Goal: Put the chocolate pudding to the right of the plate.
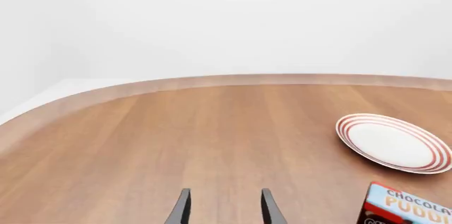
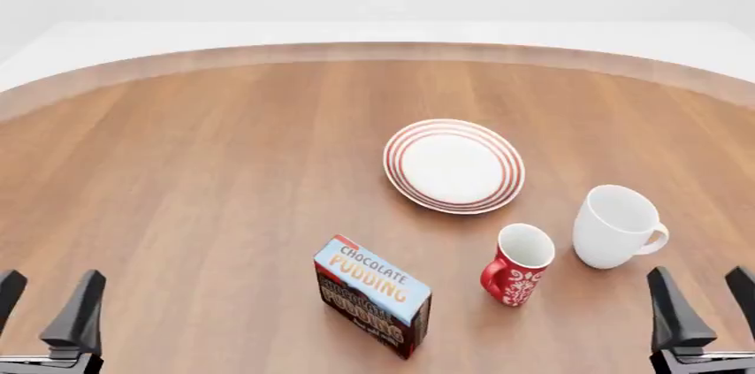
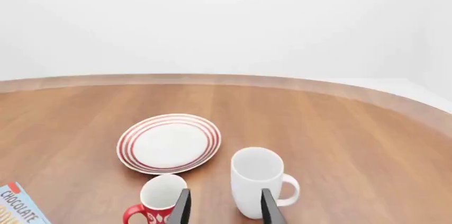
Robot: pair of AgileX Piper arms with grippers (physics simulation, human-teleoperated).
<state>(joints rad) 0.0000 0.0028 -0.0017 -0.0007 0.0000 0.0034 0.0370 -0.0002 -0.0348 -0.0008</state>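
The chocolate pudding (image 2: 371,294) is a small box with a light-blue lettered top and dark brown sides, standing near the table's front, left of the mugs. It shows partly in the left wrist view (image 1: 408,207) and the right wrist view (image 3: 18,205). Behind it lies the plate (image 2: 454,165), white with red rings, also seen from the left wrist (image 1: 393,142) and the right wrist (image 3: 169,143). My left gripper (image 2: 45,303) is open at the front left, far from the box. At the front right my right gripper (image 2: 705,303) is open and holds nothing.
A red patterned mug (image 2: 518,264) stands right of the pudding, and a plain white mug (image 2: 616,225) stands further right, in front of and to the right of the plate. The wooden table has a curved far edge (image 2: 377,49).
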